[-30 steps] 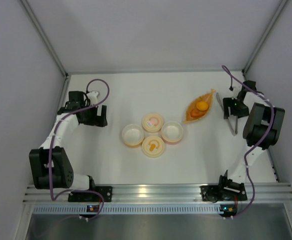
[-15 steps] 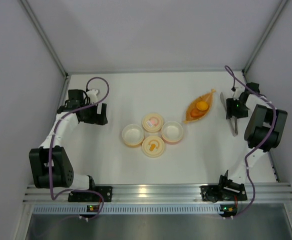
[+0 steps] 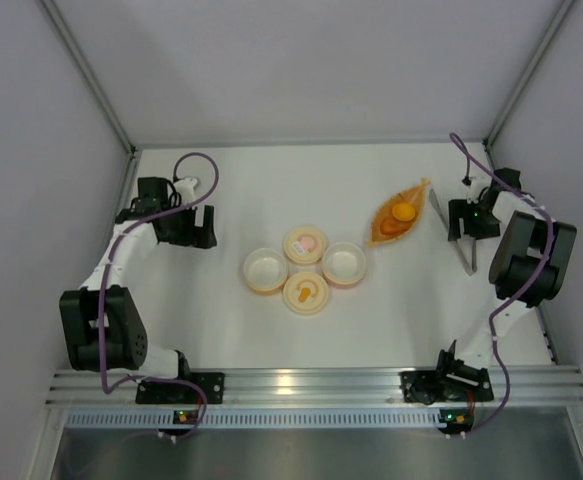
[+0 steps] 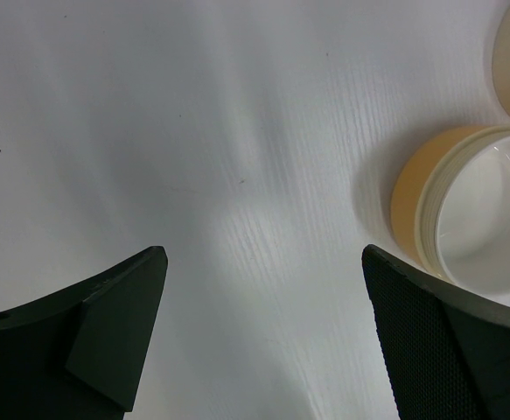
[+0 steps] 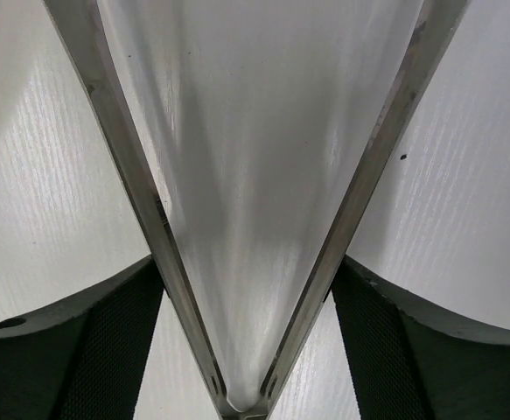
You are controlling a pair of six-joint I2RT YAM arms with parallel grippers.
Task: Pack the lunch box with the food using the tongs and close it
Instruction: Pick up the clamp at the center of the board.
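The lunch box stands open mid-table: a yellow-orange tub [image 3: 264, 270] [image 4: 447, 219] and a pink tub [image 3: 343, 264], with two cream lids [image 3: 305, 244] [image 3: 306, 292] lying between them. The food, an orange-yellow ball [image 3: 402, 212] and a small orange wedge [image 3: 390, 227], lies in an orange leaf-shaped dish [image 3: 416, 190]. The silver tongs [image 3: 468, 258] [image 5: 123, 157] lie low at the right, their V spread between the fingers of my right gripper [image 3: 461, 218] [image 5: 248, 262], which press on both arms from outside. My left gripper [image 3: 203, 228] [image 4: 263, 297] hangs open and empty, left of the yellow tub.
White walls close the table in at the back and both sides, and the right wall stands close behind the right arm. A purple cable [image 3: 196, 160] loops above the left wrist.
The right gripper has turned slightly and shifted a little towards the right wall with the tongs. The left arm, tubs, lids and dish have stayed put.
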